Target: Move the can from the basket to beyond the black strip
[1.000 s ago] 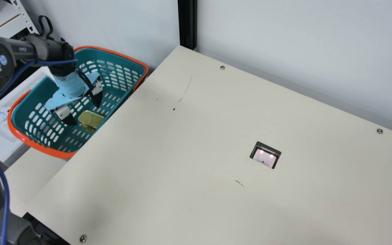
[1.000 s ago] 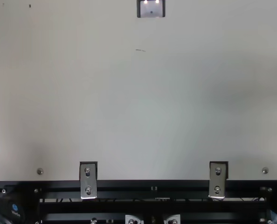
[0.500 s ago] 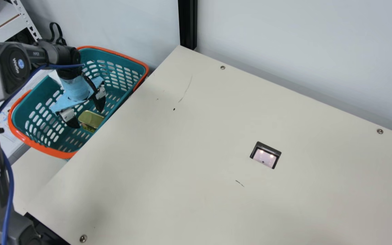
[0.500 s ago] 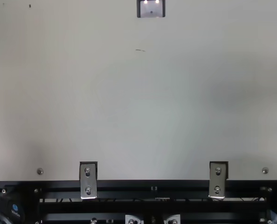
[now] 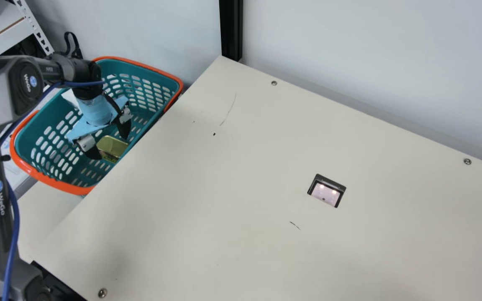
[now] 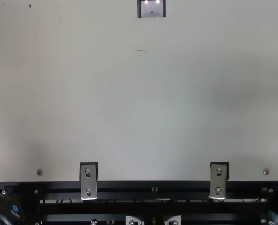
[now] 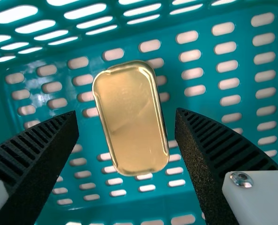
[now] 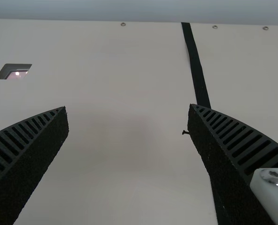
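Left gripper (image 5: 111, 148) is hanging inside the teal plastic laundry basket (image 5: 48, 180), fingers spreading wide. Gold rounded-rectangular can (image 7: 130, 117) is sitting on the basket's floor, nearer its table-side wall. In the left wrist view it's showing between the two fingers, gaps showing on both sides, neither finger pinching it. Cream table (image 5: 224, 217) is running alongside the basket. Right gripper (image 8: 128, 108) is pointing over the table, well apart from the basket, fingers spreading wide, holding nothing. Black strip (image 8: 195, 65) is lying across the table, also well apart from the basket.
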